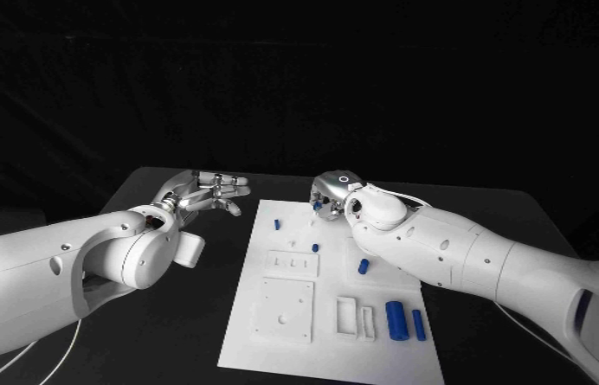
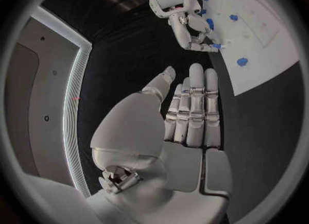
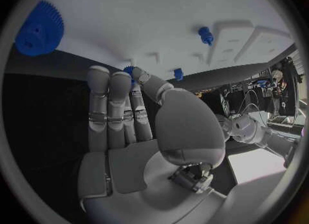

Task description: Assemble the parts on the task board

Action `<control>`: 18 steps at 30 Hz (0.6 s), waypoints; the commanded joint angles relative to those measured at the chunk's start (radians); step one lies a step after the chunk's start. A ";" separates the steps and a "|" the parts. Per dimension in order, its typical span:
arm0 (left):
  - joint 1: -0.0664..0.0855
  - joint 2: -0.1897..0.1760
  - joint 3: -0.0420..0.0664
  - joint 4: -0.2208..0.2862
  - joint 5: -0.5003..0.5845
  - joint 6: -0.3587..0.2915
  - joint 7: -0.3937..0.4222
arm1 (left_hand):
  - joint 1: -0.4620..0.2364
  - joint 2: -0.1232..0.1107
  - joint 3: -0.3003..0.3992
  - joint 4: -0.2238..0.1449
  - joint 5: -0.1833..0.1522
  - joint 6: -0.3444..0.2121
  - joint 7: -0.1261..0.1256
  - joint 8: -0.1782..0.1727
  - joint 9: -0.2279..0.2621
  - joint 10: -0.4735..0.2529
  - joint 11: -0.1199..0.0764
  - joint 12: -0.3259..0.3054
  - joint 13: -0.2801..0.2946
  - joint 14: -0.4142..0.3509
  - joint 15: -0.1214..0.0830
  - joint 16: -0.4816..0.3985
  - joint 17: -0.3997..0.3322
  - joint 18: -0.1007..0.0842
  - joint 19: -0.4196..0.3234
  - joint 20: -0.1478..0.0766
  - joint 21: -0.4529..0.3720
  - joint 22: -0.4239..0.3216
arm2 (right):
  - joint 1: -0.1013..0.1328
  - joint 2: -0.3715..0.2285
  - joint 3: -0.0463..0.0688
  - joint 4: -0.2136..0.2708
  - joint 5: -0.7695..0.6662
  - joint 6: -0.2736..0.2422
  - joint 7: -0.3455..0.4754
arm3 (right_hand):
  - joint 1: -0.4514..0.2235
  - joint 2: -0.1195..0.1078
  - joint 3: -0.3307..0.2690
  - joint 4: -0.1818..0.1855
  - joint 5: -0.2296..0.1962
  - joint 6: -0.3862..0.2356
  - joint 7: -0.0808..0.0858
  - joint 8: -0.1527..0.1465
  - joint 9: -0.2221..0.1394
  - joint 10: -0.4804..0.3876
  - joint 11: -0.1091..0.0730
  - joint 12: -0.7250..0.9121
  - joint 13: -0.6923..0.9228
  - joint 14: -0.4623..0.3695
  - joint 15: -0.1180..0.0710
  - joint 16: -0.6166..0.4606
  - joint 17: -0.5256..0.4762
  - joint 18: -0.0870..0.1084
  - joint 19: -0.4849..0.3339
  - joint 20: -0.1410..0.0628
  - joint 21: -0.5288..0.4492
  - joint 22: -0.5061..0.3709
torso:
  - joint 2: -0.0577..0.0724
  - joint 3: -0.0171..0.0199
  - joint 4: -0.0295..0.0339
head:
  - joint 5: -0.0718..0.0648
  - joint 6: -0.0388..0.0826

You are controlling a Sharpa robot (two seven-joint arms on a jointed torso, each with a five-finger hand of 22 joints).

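The right hand (image 1: pixel 335 196) pinches a small blue part (image 3: pixel 131 71) between thumb and fingertips, above the far end of the task board (image 1: pixel 290 316). The left hand (image 1: pixel 200 195) holds nothing — its fingers (image 2: pixel 195 100) lie straight and close together, over the black table (image 1: pixel 175 316) just off the board's far left corner. On the board lie other blue parts — a gear (image 3: pixel 38 28), two cylinders (image 1: pixel 397 319) near its right edge, small pegs (image 1: pixel 363 266) mid-board.
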 commanded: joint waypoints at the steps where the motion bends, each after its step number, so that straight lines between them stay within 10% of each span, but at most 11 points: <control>1: 0.003 0.000 0.001 0.002 -0.003 0.010 0.004 | 0.001 -0.001 -0.007 0.000 0.004 -0.003 -0.001 -0.001 0.001 -0.007 -0.002 -0.003 0.001 -0.008 0.002 0.005 -0.002 0.020 -0.004 0.004 0.004 -0.001 | -0.007 -0.001 -0.004 -0.002 -0.013 0.021 -0.009 | -0.003 -0.003 -0.008 0.001 0.004 0.009 0.001 0.003 0.001 0.017 -0.015 0.002 0.001 0.000 -0.006 -0.005 0.001 0.015 0.016 -0.004 -0.004 0.002 | 0.001 -0.0002 0.0000 | -0.001 0.000; 18: 0.004 0.003 0.001 0.001 -0.005 0.010 0.003 | 0.001 -0.001 -0.007 0.000 0.004 -0.003 -0.001 -0.001 0.001 -0.007 -0.002 -0.003 0.001 -0.008 0.002 0.005 -0.002 0.020 -0.004 0.004 0.004 -0.001 | -0.007 0.015 -0.007 -0.019 -0.005 0.024 -0.001 | 0.000 -0.005 -0.018 0.005 0.000 -0.006 0.005 0.003 -0.002 0.001 -0.010 0.001 0.001 0.001 0.001 -0.006 0.001 0.021 0.020 0.003 -0.020 0.010 | 0.001 -0.0021 0.0027 | -0.002 0.001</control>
